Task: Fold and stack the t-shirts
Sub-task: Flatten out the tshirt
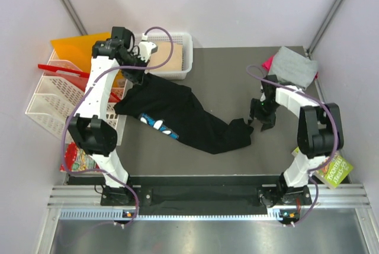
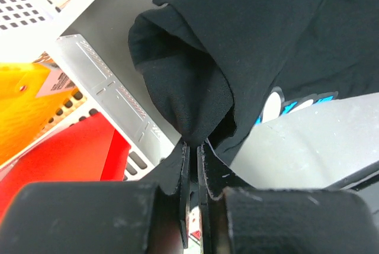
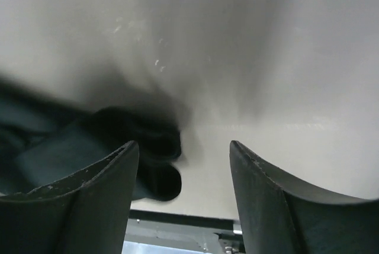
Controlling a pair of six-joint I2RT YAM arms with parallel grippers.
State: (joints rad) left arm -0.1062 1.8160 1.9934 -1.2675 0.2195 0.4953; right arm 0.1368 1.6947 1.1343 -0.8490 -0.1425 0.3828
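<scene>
Left pincer (image 2: 194,145): I see it clenched on black shirt (image 1: 183,115), far-left corner.
Right pincer (image 3: 183,147): spread apart, beside shirt's end.

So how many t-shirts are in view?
3: black one mid-table; grey one folded far right; pink one peeking under it. Others may be hidden.

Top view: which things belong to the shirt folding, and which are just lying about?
Job: black t-shirt, pinched by left gripper; grey shirt; pink shirt.
Lying about: orange sheet; white rack; booklet.
</scene>
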